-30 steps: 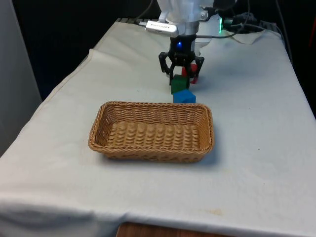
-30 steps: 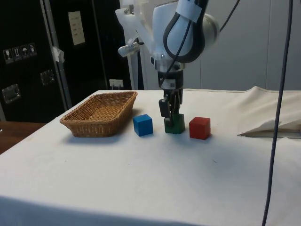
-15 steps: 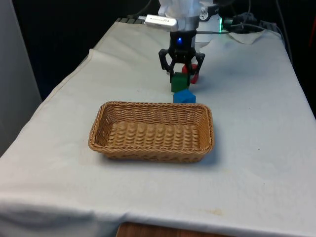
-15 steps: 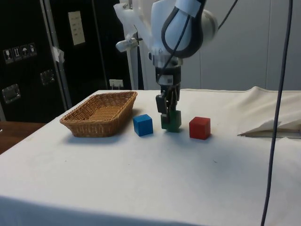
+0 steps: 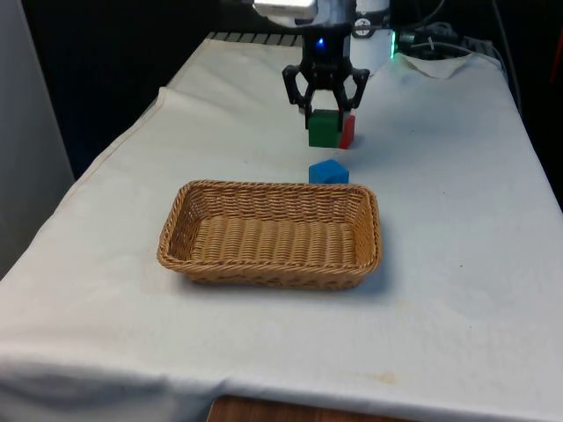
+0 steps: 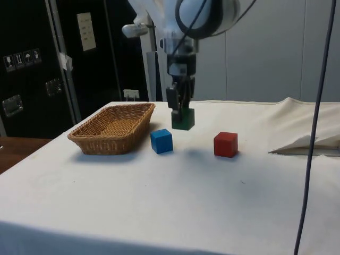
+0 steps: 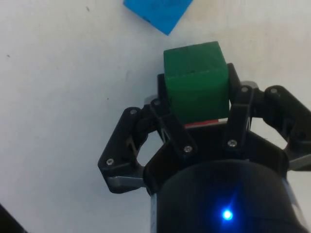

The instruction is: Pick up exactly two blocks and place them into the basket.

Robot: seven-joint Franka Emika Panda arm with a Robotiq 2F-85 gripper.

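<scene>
A robotics lab or test room, not a home. A table point(image 5: 457, 290) draped in a plain white cloth holds staged props, a wicker basket point(image 5: 273, 233) and coloured blocks point(image 6: 225, 144), with black curtains point(image 5: 114, 61) hung at the front view's twelve o'clock. In the side view, tall dark equipment cabinets point(image 6: 37, 69) bearing label stickers stand at nine o'clock, pale wall panels point(image 6: 265, 53) fill the background toward one o'clock, and loose cables point(image 6: 313, 133) hang down at three o'clock.
</scene>
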